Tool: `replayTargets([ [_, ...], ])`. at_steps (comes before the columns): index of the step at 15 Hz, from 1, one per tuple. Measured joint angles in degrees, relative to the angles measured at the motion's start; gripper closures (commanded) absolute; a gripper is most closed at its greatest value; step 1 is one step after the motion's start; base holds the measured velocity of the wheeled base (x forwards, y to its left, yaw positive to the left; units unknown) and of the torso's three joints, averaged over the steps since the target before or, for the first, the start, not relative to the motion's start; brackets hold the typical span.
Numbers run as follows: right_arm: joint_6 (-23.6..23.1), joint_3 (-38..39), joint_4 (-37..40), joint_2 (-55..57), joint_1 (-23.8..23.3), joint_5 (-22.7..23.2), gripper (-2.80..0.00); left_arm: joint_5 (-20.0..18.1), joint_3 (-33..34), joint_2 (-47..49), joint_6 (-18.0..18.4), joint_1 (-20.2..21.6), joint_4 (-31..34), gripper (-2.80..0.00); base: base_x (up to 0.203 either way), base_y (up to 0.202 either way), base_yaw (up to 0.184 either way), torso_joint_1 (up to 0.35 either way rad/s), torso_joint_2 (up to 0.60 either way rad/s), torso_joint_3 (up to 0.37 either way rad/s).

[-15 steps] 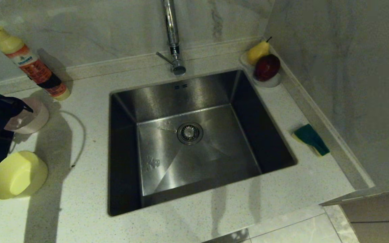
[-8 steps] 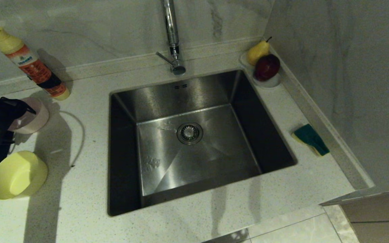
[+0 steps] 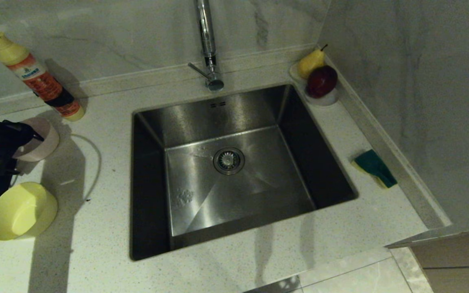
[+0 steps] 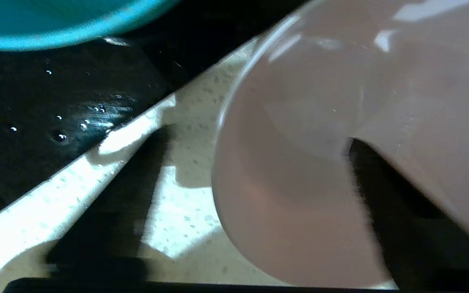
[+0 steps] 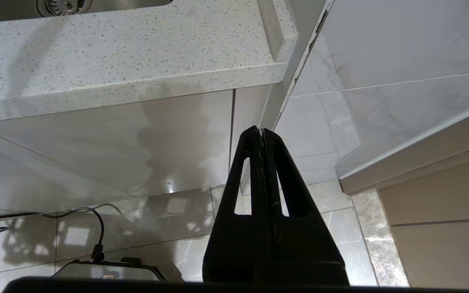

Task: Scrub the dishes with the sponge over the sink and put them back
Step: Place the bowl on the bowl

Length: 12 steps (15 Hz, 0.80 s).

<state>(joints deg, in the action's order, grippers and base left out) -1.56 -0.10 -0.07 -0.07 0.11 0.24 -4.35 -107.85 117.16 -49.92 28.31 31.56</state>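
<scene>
Speckled tabletop (image 3: 104, 122) around the sink (image 3: 226, 162): the left pincer (image 3: 23, 136) has edged onto the pink bowl (image 3: 39, 140), jaws wide astride its rim but starting to narrow, likely a pickup. Sponge (image 3: 375, 167) waits far right; right pincer (image 5: 261, 134) hangs shut below.

so the left gripper (image 3: 23, 136) has crept a little further over the pink bowl (image 3: 41, 144); more of the arm now shows at the left edge of the head view; the bowl has not shifted
</scene>
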Motion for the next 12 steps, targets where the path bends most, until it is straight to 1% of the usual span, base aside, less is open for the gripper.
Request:
replayTargets([
  [12,0.0,0.0,0.0,0.0,0.0,0.0,0.00,0.2,0.0,-0.9,0.2,-0.1,-2.4,0.00,0.000,0.000,0.000,0.000,0.00,0.000],
])
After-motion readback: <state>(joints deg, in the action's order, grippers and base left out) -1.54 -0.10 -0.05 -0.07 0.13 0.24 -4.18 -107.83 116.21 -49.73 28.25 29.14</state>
